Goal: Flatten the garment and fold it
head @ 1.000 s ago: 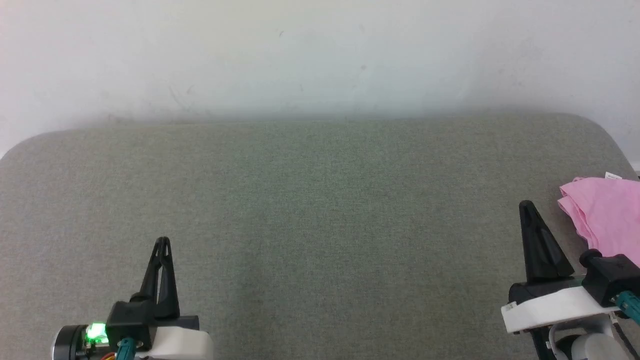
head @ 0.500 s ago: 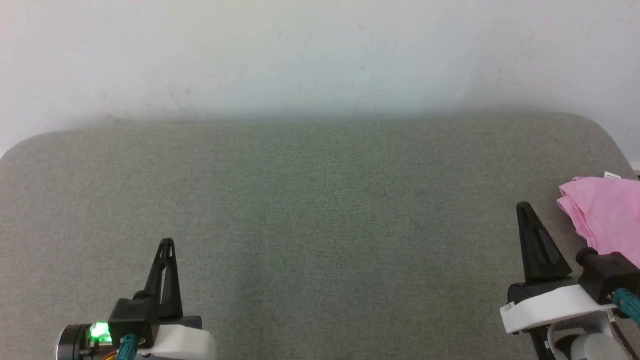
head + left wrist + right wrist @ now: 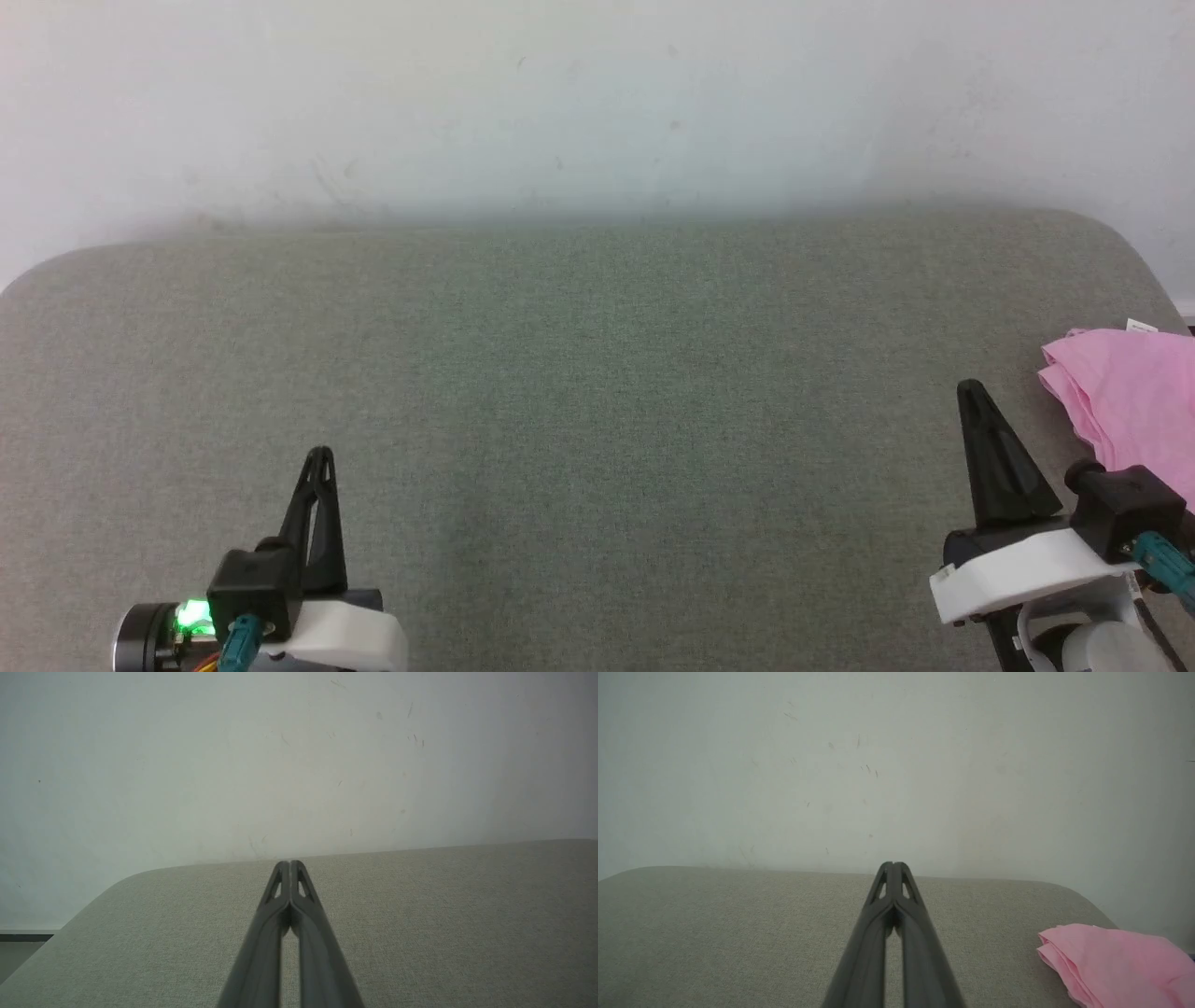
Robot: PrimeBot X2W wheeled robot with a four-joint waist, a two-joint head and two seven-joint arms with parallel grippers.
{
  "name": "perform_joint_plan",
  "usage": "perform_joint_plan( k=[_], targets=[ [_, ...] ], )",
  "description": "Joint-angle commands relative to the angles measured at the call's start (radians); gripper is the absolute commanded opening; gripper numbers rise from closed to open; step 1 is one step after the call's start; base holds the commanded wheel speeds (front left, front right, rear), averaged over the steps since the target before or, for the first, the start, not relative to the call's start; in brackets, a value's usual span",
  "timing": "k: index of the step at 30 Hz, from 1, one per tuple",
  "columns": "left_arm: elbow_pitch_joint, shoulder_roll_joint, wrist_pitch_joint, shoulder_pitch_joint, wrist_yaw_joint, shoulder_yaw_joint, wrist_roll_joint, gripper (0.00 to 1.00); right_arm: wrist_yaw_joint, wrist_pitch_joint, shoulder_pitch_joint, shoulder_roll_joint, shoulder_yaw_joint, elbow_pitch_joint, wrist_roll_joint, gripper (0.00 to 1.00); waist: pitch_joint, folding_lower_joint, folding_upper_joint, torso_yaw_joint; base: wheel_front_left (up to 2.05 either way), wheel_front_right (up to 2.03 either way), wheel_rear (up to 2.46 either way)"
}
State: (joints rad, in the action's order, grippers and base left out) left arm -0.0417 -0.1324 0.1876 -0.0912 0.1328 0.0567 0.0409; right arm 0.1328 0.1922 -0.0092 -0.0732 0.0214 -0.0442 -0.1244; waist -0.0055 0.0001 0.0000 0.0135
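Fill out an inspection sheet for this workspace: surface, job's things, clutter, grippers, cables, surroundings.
Surface: grey-green fabric surface, flat, with rounded far corners.
Job's things: pink garment lying bunched at the right edge of the surface, partly cut off by the head view's edge; small white tag at its far side.
Clutter: nothing seen.
Grippers: left gripper shut, holding nothing, at the lower left; right gripper shut, holding nothing, its fingertips beside the garment and apart from it.
Cables: left teal plug and right teal plug at the wrists; neither trails onto the surface.
Surroundings: pale wall behind, with faint scuff marks.
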Motion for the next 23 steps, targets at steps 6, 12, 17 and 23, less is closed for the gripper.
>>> perform_joint_plan(
  k=[6, 12, 17, 23],
  targets=[
    [0.007, 0.009, -0.016, 0.026, -0.013, -0.010, -0.012, 0.00, -0.001, -0.021, 0.003, 0.004, -0.006, 0.010, 0.016, 0.00, 0.000, -0.0001, 0.0000, -0.001, 0.00, 0.00, 0.00],
    [0.009, 0.014, -0.027, 0.030, -0.021, -0.013, -0.014, 0.00, -0.001, -0.031, 0.003, 0.006, -0.006, 0.012, 0.022, 0.00, 0.001, -0.0001, 0.0000, -0.002, 0.00, 0.00, 0.00],
    [0.011, 0.018, -0.037, 0.034, -0.028, -0.016, -0.016, 0.00, -0.001, -0.041, 0.004, 0.007, -0.007, 0.014, 0.029, 0.00, 0.001, -0.0001, 0.0000, -0.002, 0.00, 0.00, 0.00],
    [0.014, 0.023, -0.049, 0.039, -0.036, -0.019, -0.018, 0.00, -0.001, -0.054, 0.004, 0.008, -0.009, 0.017, 0.036, 0.00, 0.001, -0.0001, 0.0000, -0.003, 0.00, 0.00, 0.00]
  ],
)
